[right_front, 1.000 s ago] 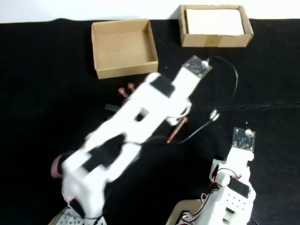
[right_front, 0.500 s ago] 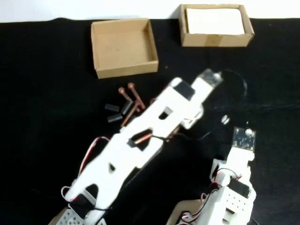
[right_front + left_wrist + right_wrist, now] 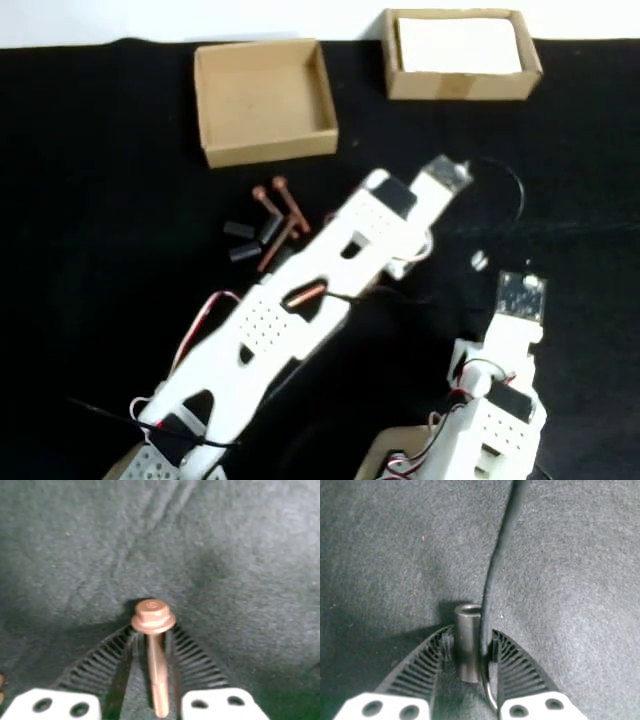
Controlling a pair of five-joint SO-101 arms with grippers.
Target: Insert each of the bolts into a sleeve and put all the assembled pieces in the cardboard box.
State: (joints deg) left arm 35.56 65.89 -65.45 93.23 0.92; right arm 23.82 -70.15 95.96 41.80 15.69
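High view: black surface. An empty cardboard box sits at the far side. A second box with a white sheet inside sits beside it, apart from it. The loose bolts and loose sleeves lie in a small cluster on the surface in front of the cardboard box, with some pieces touching or crossing. One long white arm stretches diagonally from the near left corner toward the middle, and its end is near the second box's side of the surface. The other arm is folded at the near right. A thin black cable loops on the surface between the two arm ends. The long diagonal arm is the left one, the folded arm the right one.

Left wrist view: the left tool is closing on a copper bolt. The shank runs between the ribbed fingers. The hex flange head sticks out past the fingertips, over the dark felt surface. Can't tell if the head touches the surface.

Right wrist view: the right tool is closed around a dark sleeve. The sleeve's open end points outward past the ribbed fingers. The black cable runs along one side of the sleeve, touching or just beside it. It passes in front of the sleeve. The dark surface lies underneath.
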